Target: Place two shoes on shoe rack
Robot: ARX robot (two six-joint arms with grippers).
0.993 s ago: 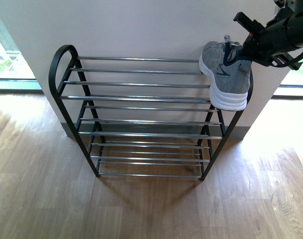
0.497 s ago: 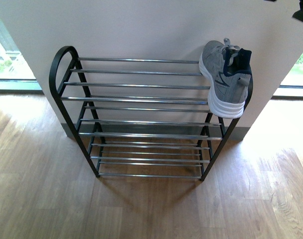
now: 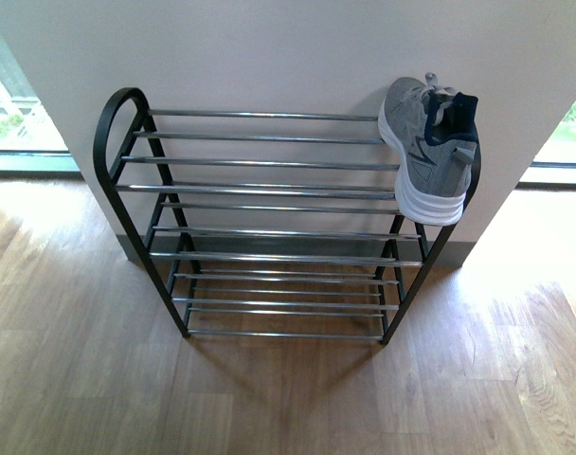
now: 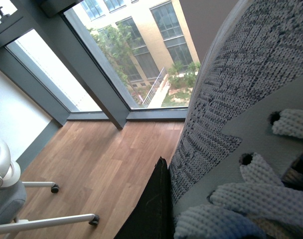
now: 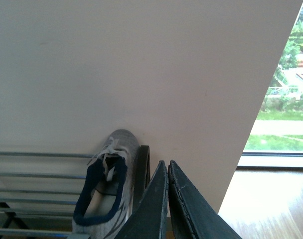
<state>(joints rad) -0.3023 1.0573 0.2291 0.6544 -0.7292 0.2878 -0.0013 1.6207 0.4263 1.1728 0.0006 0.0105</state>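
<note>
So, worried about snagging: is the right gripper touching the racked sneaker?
Apart. Front view shows the sneaker alone on the shoe rack; the right gripper is out of that frame.

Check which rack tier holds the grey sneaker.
The top tier, at its right end: the sneaker rests across its bars. The lower tiers carry no shoe.

Light wood floor [image 3: 288,398], plain white wall [image 3: 269,47]. Tall dark-framed window [image 4: 99,94], beige building [image 4: 156,30] and trees [image 4: 124,47] outside. White wheeled stand [image 4: 22,204] on floor.
</note>
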